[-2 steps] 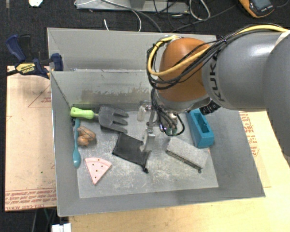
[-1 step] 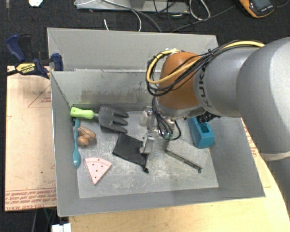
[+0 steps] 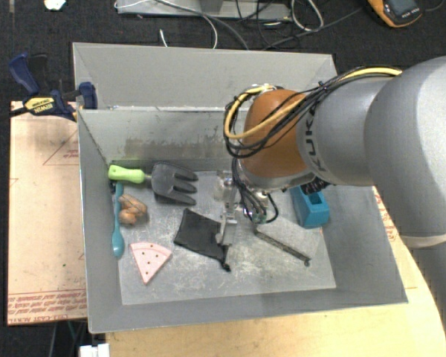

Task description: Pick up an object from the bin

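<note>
Metal gripper (image 3: 227, 233) is positioned over the right edge of a black flat sheet (image 3: 197, 234) at the bin (image 3: 267, 275) centre; released or clenched cannot be told. Adjacent right: thin dark rod (image 3: 282, 245), blue block (image 3: 311, 207).

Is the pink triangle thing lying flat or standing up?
Lying flat. The pink triangle shows its whole dotted face upward, resting on the floor of the bin near the front left corner.
</note>
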`<action>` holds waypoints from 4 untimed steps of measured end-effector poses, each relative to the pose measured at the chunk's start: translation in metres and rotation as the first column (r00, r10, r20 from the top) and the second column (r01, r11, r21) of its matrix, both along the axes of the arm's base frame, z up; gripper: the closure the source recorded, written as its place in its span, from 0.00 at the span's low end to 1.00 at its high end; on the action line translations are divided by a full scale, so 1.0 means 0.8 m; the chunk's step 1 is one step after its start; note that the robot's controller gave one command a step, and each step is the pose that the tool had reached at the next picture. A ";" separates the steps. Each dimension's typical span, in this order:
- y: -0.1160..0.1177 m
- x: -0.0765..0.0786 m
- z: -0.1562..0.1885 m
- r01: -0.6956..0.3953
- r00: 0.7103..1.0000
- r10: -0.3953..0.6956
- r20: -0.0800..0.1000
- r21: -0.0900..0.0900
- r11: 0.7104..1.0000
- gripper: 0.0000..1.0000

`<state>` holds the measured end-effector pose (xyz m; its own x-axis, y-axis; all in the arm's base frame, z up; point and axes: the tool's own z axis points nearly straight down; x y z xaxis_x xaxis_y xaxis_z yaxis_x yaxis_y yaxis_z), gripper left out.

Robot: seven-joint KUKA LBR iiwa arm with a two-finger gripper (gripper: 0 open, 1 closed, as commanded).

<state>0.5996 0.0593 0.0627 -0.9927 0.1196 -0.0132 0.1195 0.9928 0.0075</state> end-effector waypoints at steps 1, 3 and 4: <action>-0.016 0.032 0.011 -0.148 0.989 0.148 0.004 -0.001 0.989 1.00; -0.016 0.030 0.021 -0.179 0.984 0.179 -0.001 -0.001 0.984 1.00; -0.102 0.034 0.011 -0.257 0.966 0.257 0.006 -0.003 0.966 1.00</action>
<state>0.6269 -0.0226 0.0718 -0.9900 -0.1396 -0.0194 -0.1397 0.9902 0.0056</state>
